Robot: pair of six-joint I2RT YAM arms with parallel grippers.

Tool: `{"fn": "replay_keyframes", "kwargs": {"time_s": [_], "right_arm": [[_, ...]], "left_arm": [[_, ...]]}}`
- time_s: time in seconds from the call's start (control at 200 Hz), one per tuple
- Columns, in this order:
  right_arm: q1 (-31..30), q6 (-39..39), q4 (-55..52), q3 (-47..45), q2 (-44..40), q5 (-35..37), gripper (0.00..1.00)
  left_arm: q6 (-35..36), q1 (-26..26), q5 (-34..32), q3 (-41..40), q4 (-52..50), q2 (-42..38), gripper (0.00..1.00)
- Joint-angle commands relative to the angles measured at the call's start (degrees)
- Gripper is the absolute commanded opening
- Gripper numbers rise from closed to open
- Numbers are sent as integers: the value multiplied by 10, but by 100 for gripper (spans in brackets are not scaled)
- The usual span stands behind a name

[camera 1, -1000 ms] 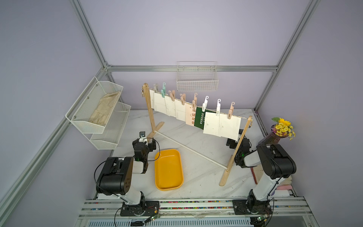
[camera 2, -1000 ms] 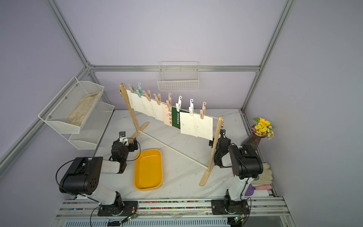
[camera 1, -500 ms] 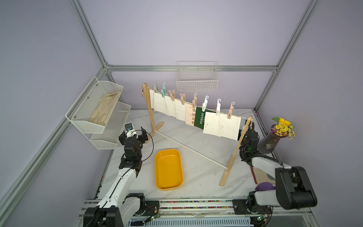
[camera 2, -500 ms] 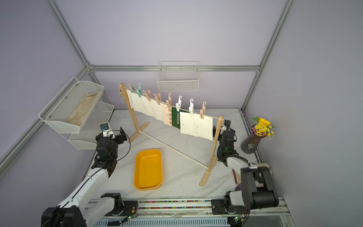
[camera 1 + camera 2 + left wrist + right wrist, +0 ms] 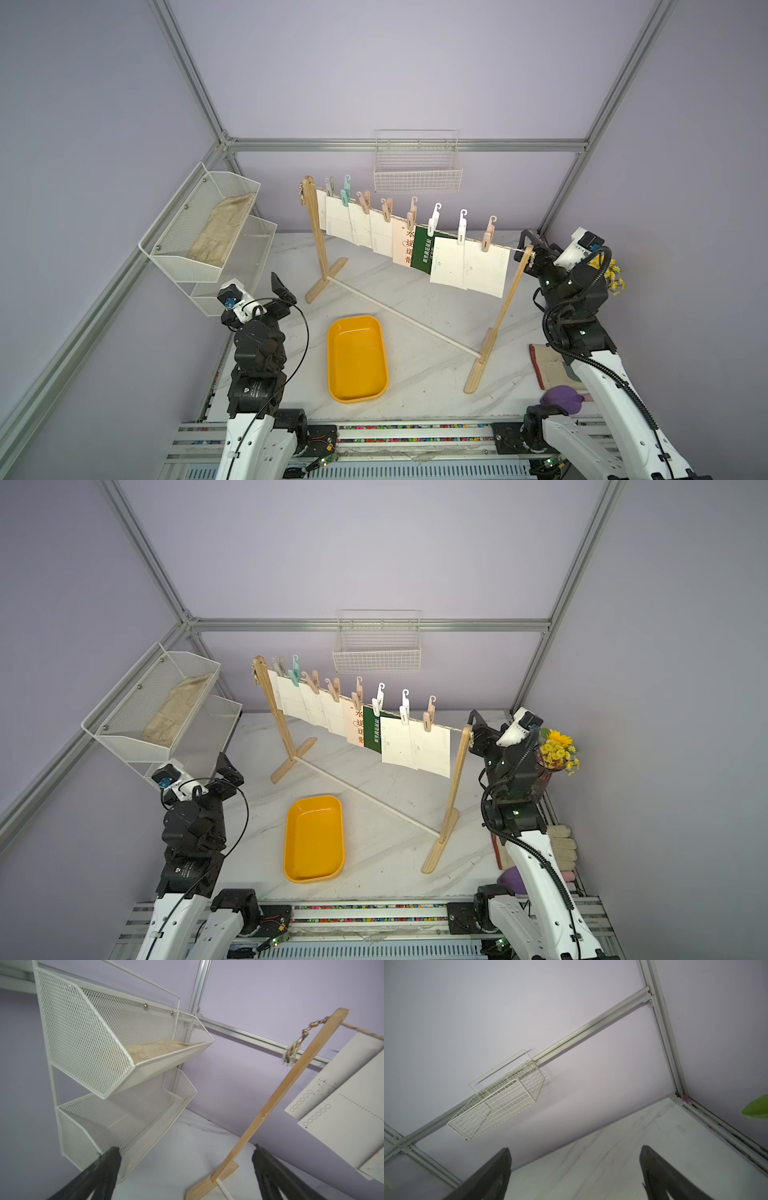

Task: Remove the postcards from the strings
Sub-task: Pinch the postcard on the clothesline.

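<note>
Nothing is removed yet — all the thin rectangular white, cream and dark-green postcards (image 5: 465,266) are seen pegged on the pale twisted string (image 5: 362,1031), with the left gripper (image 5: 186,1151) and right gripper (image 5: 576,1149) spread open, empty.

Postcards (image 5: 457,266) hang from the string (image 5: 361,1031) — tray (image 5: 357,365) lies before them.

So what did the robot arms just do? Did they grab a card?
Both arms rose from their folded rest and reached forward: the left end effector up by the white mesh shelf, the right end effector up beside the right post. Both are open, holding nothing. The postcards stayed pegged on the string; the yellow tray didn't move.
</note>
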State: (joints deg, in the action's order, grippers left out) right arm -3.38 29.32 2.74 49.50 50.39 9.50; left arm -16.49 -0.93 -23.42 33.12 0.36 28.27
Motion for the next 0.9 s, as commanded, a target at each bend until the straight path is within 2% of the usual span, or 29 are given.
{"fn": "replay_keyframes", "kwargs": {"time_s": [0.0,0.16,0.23,0.33,0.45,0.605,0.78,0.845,0.895], "right_arm": [[1,60,-69,13,-45,62,97],[0,76,-130,38,-91,171,97],[1,66,-137,49,-112,174,97],[0,29,-138,72,-139,128,97],[1,-30,-93,88,-173,26,97],[1,-76,-76,160,-143,-177,97],[0,-100,-137,283,-29,-443,97],[0,-102,-162,320,4,-517,97],[0,-104,-180,338,19,-546,97]], "left_arm": [[40,-13,140,18,42,1,100],[96,-46,354,63,56,25,100],[109,-66,429,89,50,40,100],[117,-95,518,133,32,67,100],[112,-122,618,184,23,98,100],[76,-169,726,241,23,144,100],[69,-250,762,289,23,204,100],[76,-278,767,305,23,230,100],[81,-298,772,319,21,254,100]]}}
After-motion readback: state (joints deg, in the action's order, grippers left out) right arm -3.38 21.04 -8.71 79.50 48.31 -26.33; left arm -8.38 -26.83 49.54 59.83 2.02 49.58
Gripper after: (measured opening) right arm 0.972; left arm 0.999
